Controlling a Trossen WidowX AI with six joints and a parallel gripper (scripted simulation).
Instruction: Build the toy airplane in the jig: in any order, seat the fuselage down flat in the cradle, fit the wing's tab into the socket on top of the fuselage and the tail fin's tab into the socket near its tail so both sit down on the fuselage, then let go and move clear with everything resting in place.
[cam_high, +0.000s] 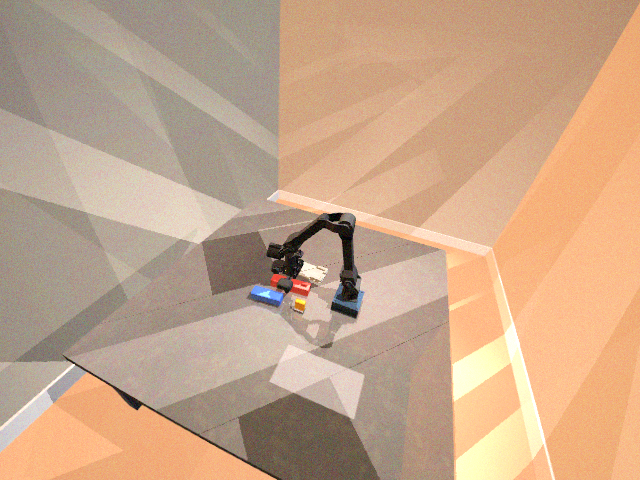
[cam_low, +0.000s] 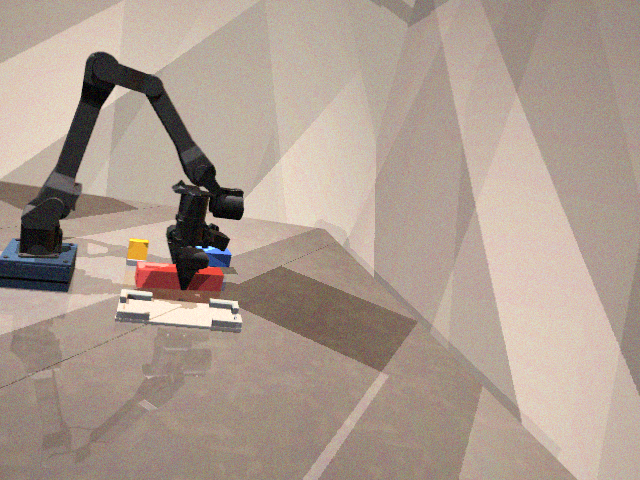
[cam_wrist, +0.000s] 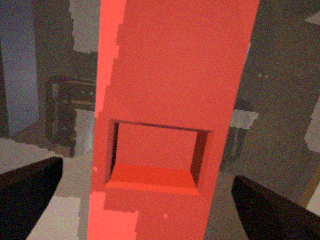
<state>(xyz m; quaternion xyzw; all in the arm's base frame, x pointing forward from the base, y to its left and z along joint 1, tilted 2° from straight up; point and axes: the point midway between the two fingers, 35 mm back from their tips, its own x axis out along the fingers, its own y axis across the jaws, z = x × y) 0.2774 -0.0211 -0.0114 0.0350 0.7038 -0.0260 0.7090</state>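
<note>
The red fuselage (cam_high: 298, 287) (cam_low: 155, 276) (cam_wrist: 175, 75) lies flat on the table beside the white jig (cam_high: 315, 272) (cam_low: 175, 315), not in its cradle. My gripper (cam_high: 283, 283) (cam_low: 185, 274) (cam_wrist: 150, 174) is open and points straight down over the fuselage, one finger on each side, level with its square top socket (cam_wrist: 155, 155). In the wrist view the fingers stand clear of its sides. The blue wing (cam_high: 266, 295) (cam_low: 218, 256) (cam_wrist: 17, 75) lies just beyond the fuselage. The yellow tail fin (cam_high: 299, 304) (cam_low: 138, 249) stands nearer the arm's base.
The arm's blue base (cam_high: 347, 303) (cam_low: 36, 262) is bolted to the table close to the parts. The jig has small grey clamps (cam_low: 139, 296) at its ends. Walls rise behind the table and its edges lie far from the parts.
</note>
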